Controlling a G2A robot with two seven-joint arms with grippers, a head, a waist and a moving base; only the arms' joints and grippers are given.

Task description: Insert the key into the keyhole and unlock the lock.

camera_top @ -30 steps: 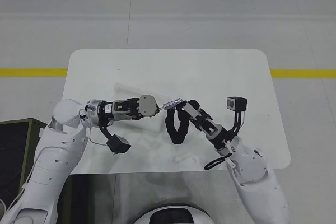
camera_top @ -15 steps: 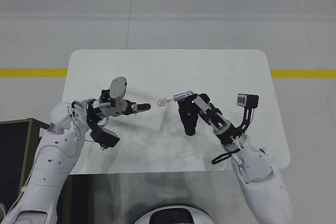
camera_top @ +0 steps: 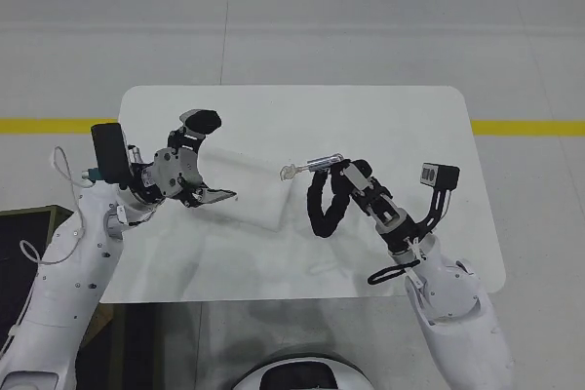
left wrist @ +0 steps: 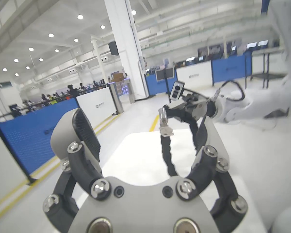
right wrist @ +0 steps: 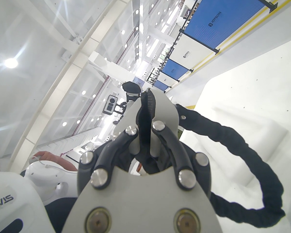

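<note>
While left gripper (camera_top: 213,159) sits jaws apart, the small silver key (camera_top: 291,173) may drop from the black braided cable lock (camera_top: 316,210) clamped in right gripper (camera_top: 351,174) jaws.

A white, round-cornered table (camera_top: 390,117) is set on a pale grey floor (camera_top: 370,39), which is crossed by a yellow line (camera_top: 39,126). A dark box (camera_top: 19,244) is seen by the table's near left corner. Behind, a hall is shown: white pillar (left wrist: 122,37), round ceiling lights (left wrist: 80,16), blue and white barrier panels (left wrist: 26,132).
</note>
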